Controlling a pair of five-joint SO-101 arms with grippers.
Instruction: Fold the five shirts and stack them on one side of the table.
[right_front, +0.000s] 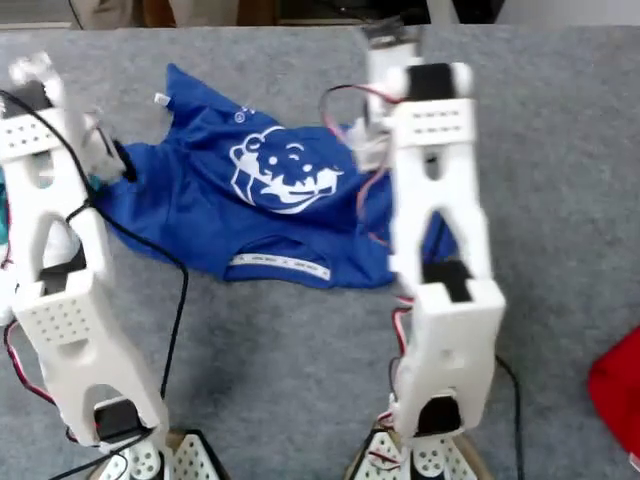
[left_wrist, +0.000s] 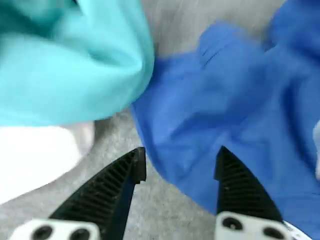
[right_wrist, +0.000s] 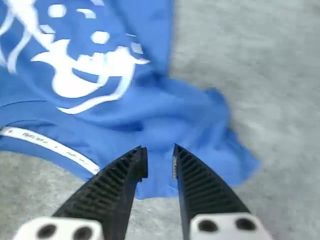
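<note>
Left claw (left_wrist: 180, 162) gapes and right claw (right_wrist: 159, 160) barely parts, both over blue shirt (right_front: 200, 205).

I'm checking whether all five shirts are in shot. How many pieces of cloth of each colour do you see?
Blue shirt: 1
Turquoise cloth: 1
White cloth: 1
Red cloth: 1
Total: 4

Grey table (right_front: 570, 150), fuzzy fabric-like top. Past its far edge, upper left of frame: brown furniture (right_front: 157, 12).
</note>
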